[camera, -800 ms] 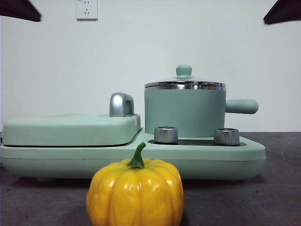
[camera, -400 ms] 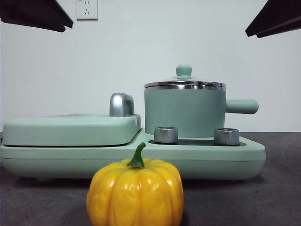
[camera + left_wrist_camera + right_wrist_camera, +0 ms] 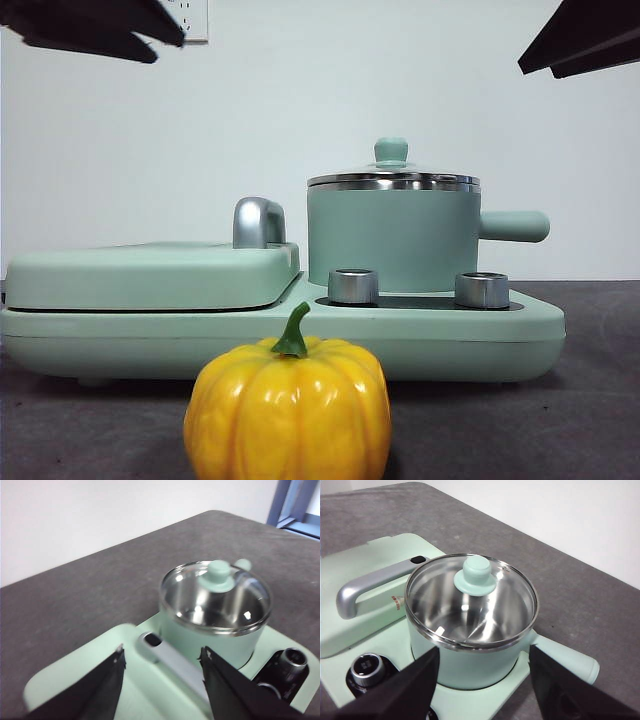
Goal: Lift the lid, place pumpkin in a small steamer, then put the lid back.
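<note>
Left claw (image 3: 162, 667) and right claw (image 3: 484, 667), both high, jaws apart.

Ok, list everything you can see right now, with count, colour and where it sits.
pumpkin: one, glossy yellow-orange with a green stem, on the dark table nearest the front camera.
small steamer: one, mint green with a steel rim, on the cooker's burner side, handle pointing away from the griddle.
lid: one, glass with a mint knob, seated on the steamer.
cooker base: one, mint green, behind the pumpkin.
griddle cover: one, mint green, closed, beside the steamer.
silver handle: one, on the griddle cover.
control knobs: two, steel, before the steamer.
left end effector: black, open, above the cooker.
right end effector: black, open, above the steamer.
</note>
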{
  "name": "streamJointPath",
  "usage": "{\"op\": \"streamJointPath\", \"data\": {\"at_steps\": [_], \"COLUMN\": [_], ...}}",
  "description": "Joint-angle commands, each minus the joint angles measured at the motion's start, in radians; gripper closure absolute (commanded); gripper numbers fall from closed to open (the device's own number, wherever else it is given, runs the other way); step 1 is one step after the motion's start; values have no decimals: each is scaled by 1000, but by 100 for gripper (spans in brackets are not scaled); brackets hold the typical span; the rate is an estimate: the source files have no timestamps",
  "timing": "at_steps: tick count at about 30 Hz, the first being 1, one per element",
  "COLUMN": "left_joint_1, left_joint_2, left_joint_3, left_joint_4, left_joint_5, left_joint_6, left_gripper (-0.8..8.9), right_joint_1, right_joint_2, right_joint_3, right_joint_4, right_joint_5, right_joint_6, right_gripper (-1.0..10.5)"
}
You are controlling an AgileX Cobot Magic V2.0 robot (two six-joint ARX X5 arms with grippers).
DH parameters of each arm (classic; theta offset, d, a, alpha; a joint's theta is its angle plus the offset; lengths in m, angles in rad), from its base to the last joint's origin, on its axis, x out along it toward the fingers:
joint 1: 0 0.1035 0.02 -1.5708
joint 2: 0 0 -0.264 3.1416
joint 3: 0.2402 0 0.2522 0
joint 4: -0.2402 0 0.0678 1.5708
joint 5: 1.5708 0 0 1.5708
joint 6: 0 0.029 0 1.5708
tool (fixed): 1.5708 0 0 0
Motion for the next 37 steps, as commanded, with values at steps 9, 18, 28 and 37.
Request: {"op": "streamJointPath", "data": {"at_steps": [9,18,28,37], "left_joint_1": [-117,-175,-224,-267], "left_joint_2": [170,359,572,728], "left_joint_3": [24,143,342,487], "left_joint_4": [241,292,291,291], "left_joint_5": [5,2,2,2], "left_joint_6": [-5,-4,-4,-3], "left_gripper": [567,567,567,567], "right_joint_1": [5,5,5,5], "right_joint_2": [7,7,7,7], "right_joint_3": [19,19,19,19], "right_joint_4": [11,11,9,2], "right_joint_5": [-5,-5,-5,-3], "right_joint_6": [64,64,64,63], "right_gripper": [663,664,664,664]}}
